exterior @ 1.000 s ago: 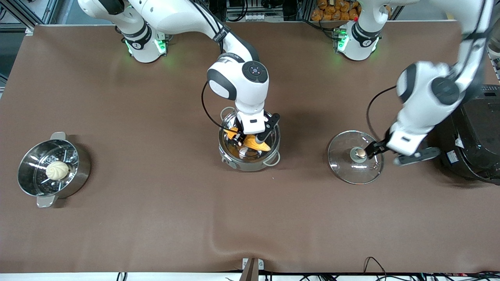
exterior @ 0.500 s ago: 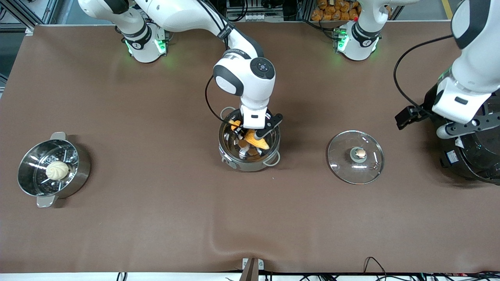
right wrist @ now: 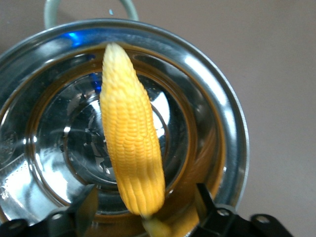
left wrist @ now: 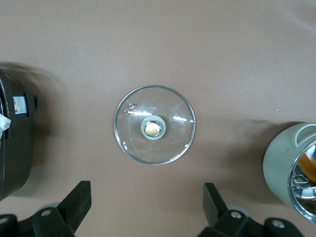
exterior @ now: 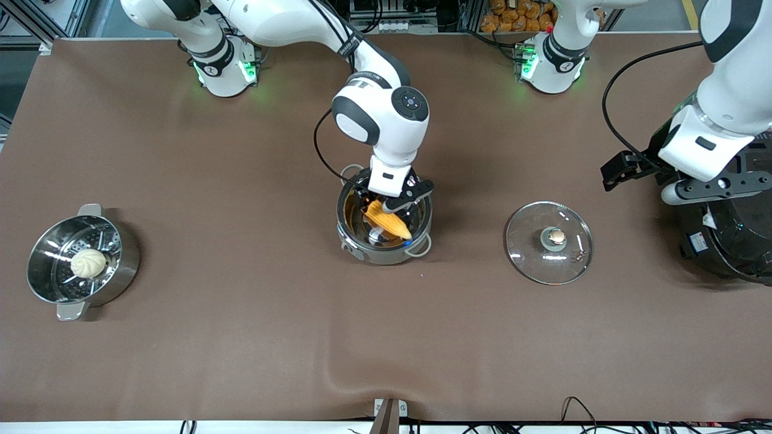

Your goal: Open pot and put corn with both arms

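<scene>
The shiny steel pot (exterior: 384, 224) stands uncovered at mid-table; its edge also shows in the left wrist view (left wrist: 295, 174). The yellow corn (exterior: 386, 221) lies slanted inside it, tip against the wall (right wrist: 129, 133). My right gripper (exterior: 377, 206) hangs over the pot and is open (right wrist: 145, 203), its fingers either side of the corn's stub end with gaps. The glass lid (exterior: 549, 242) lies flat on the table beside the pot, toward the left arm's end (left wrist: 154, 124). My left gripper (exterior: 619, 170) is up in the air, open and empty (left wrist: 145, 198), over the table between lid and rice cooker.
A large black rice cooker (exterior: 730, 229) stands at the left arm's end (left wrist: 15, 143). A steel pot with a steamer insert (exterior: 42, 283) and a white bun (exterior: 88, 263) stands at the right arm's end. The brown cloth has a wrinkle near the front edge (exterior: 338, 374).
My left gripper has let go of the lid's knob and risen away toward the rice cooker. My right gripper has shifted a little over the pot and the corn has settled inside.
</scene>
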Controlling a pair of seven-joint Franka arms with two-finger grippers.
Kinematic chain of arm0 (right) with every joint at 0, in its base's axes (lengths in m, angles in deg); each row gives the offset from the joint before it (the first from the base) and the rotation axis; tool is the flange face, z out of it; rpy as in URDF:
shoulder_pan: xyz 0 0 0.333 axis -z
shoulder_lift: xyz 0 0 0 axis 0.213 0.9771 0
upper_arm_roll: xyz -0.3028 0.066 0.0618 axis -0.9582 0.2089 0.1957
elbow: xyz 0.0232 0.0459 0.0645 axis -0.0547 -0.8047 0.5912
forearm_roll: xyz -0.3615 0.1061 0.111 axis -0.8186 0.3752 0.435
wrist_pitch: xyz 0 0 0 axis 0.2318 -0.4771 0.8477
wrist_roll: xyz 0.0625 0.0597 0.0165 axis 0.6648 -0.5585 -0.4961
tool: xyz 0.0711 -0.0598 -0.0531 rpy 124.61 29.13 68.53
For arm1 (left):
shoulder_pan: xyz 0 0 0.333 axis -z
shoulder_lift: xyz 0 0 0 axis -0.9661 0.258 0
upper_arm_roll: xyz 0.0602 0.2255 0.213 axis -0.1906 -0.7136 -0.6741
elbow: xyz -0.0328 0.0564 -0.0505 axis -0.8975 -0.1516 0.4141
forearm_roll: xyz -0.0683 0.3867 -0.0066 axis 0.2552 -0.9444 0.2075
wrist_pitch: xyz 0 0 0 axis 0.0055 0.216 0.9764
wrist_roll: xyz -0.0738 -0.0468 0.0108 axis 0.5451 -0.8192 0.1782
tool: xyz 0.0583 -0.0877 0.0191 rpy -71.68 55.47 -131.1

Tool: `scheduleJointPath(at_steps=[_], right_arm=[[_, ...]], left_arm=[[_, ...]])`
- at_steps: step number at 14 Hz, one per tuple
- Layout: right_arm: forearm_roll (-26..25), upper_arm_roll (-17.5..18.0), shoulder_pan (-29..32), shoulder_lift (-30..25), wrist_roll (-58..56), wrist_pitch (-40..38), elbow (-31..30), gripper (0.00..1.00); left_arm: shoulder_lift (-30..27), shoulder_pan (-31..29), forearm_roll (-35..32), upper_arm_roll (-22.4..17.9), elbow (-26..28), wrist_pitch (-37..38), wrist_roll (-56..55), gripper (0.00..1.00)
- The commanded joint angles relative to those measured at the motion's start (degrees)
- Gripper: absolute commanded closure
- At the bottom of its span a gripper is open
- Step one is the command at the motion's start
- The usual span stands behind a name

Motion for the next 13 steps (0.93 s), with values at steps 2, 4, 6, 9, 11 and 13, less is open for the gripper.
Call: scheduleJointPath(at_steps=[2,4,6,9,11,13], right_arm=[[3.6,0.1,3.3,-4.0,1.5,-3.4,0.1,0.0],[8.2,0.1,6.7,-5.5,1.0,-3.6,0.0,0.0],[8.5,0.1,10.1,-6.9,-2.0,-5.4,-0.9,0.0],[15.2,0.1,18.8,-11.1,-8.5,-10.4,-3.1,0.0],[15.6,0.2,25.9,-13.1,-17.5,-12.5,-4.4,0.0],[15.7,0.2,33.3,-15.5,-28.0,-13.8,-5.2,0.0]], left_arm=[[-1.5,-0.4,1.3,-0.3,-0.8,3.4,0.8,0.0],[-1.5,-1.3,1.4,-0.4,-0.8,6.8,-4.1,0.0],[-1.6,-1.3,1.3,-0.4,-0.7,7.6,-5.5,0.0],[-1.7,-1.3,0.8,0.0,-0.8,7.6,-5.3,0.0],[-1.5,-1.1,0.5,0.1,-1.0,7.6,-5.4,0.0],[-1.2,-1.2,0.5,0.1,-1.0,7.6,-5.5,0.0]])
